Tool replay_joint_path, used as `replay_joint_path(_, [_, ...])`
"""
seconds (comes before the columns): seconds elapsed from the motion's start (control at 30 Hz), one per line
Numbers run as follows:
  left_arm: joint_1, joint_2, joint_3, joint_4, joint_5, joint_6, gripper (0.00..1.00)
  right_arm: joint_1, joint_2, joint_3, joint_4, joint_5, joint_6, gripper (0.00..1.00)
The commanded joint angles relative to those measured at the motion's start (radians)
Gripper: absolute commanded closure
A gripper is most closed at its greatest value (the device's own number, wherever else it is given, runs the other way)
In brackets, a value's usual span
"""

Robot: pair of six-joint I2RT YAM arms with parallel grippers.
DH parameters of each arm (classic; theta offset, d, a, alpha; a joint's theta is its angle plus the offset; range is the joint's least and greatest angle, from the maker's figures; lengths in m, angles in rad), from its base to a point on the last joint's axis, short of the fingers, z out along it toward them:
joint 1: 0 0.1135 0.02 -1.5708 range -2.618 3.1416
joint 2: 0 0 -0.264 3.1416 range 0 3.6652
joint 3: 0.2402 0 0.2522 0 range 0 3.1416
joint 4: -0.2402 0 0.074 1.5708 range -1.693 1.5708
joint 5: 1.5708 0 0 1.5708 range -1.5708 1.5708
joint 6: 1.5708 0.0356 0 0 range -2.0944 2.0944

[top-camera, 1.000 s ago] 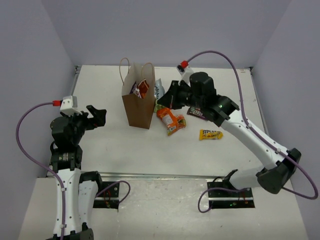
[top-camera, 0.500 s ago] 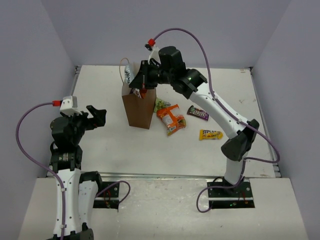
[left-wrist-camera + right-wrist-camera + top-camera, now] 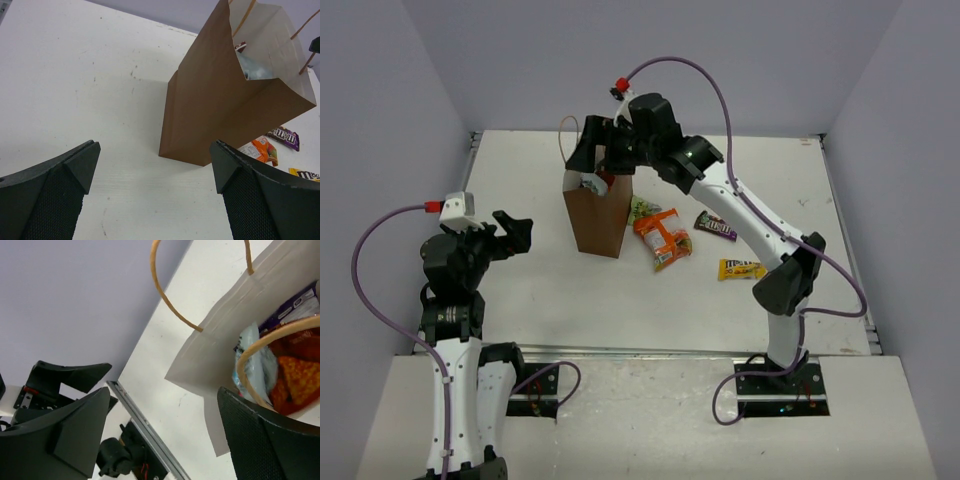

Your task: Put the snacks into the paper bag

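Some snacks inside paper bag; four loose packets right of bag. Over bag, right gripper spread, empty; left gripper spread too.

A white table stood between pale purple walls, with a metal rail running along its near edge.

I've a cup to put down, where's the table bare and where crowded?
Bare: table between the left gripper and the paper bag, and the near strip in front of the bag. Crowded: right of the bag, around the orange packet, dark brown packet and yellow packet.
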Motion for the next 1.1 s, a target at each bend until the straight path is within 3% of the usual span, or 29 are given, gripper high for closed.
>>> replay_joint_path(0.0, [0.005,-0.005,-0.008,0.031,-0.006,0.016,0.00,-0.002,-0.097,-0.007,0.022,0.039,-0.012,0.08])
replay_joint_path(0.17, [0.005,-0.008,-0.007,0.031,-0.006,0.016,0.00,-0.002,-0.295,-0.175,0.058,0.010,-0.047,0.08])
replay_joint_path(0.37, [0.005,-0.019,-0.007,0.030,-0.005,0.016,0.00,-0.051,-0.700,-0.689,0.105,0.066,-0.073,0.07])
replay_joint_path(0.5, [0.005,-0.025,-0.007,0.031,-0.002,0.016,0.00,-0.174,-0.896,-1.072,0.093,0.121,-0.024,0.07])
replay_joint_path(0.67, [0.006,-0.031,-0.007,0.031,0.001,0.016,0.00,-0.345,-1.112,-1.382,0.085,0.216,0.152,0.01])
replay_joint_path(0.83, [0.005,-0.028,-0.007,0.031,0.011,0.016,0.00,-0.458,-1.226,-1.539,0.085,0.276,0.254,0.01])
replay_joint_path(1.07, [0.005,-0.031,-0.007,0.031,0.008,0.016,0.00,-0.592,-1.101,-1.599,0.133,0.231,0.361,0.01])
